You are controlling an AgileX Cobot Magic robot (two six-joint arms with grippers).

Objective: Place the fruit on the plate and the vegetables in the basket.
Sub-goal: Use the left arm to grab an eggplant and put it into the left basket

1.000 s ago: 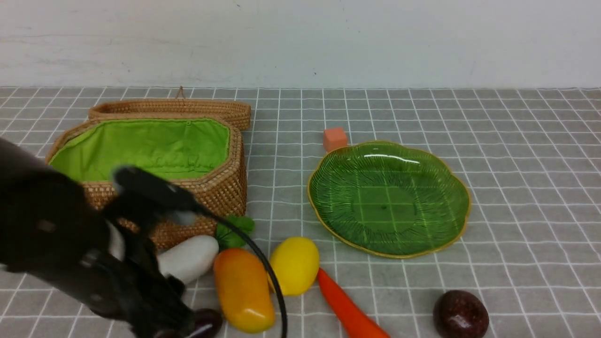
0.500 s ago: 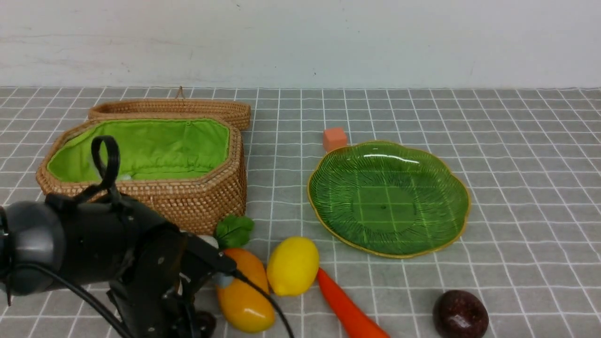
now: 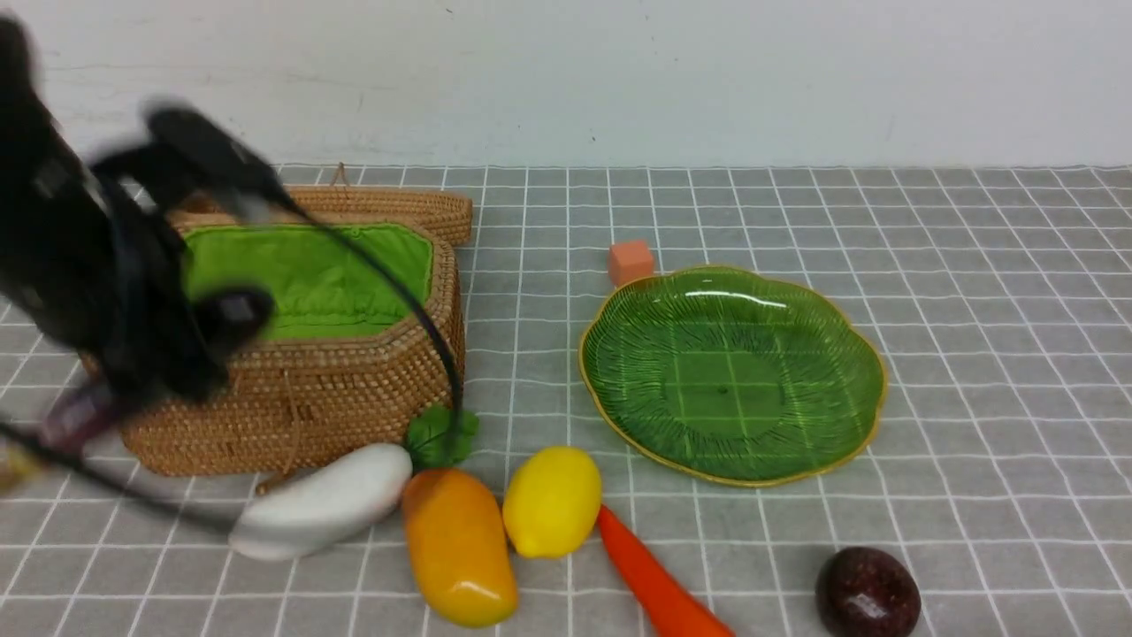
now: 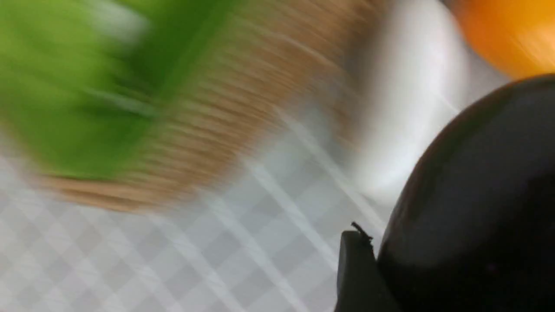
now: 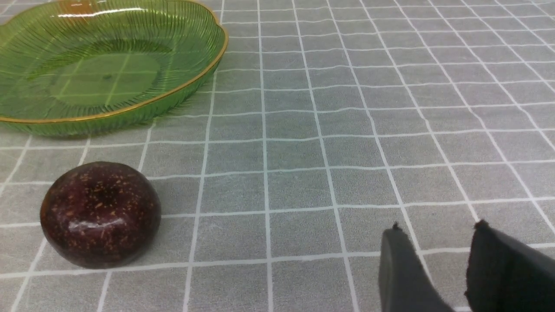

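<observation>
1. Eggplant [image 3: 71,420]: a purple blur in the left gripper [image 3: 106,402], in the air off the basket's near left corner. In the left wrist view its dark glossy body lies tight against one finger [image 4: 353,271]; the jaws look closed on it.
2. Basket [image 3: 354,389]: far left, lid thrown back, green lining showing. The blurred left arm hangs over its left end.
3. Radish [image 3: 318,504]: on the cloth [image 3: 973,265] just before the basket's near wall. Leaf [image 3: 442,438] at the near right corner.
4. Mango [image 3: 460,544], lemon [image 3: 553,500] and carrot [image 3: 659,579]: close together on the cloth, between basket and plate, nearer the camera.
5. Plate [image 3: 734,473]: right of centre. Cube [image 3: 631,262] at its far rim.
6. Maroon fruit [image 3: 867,593]: on the cloth, nearer than the plate.
7. Right gripper [image 5: 437,242]: low over the cloth beside the maroon fruit, jaws apart, gripping nothing.
</observation>
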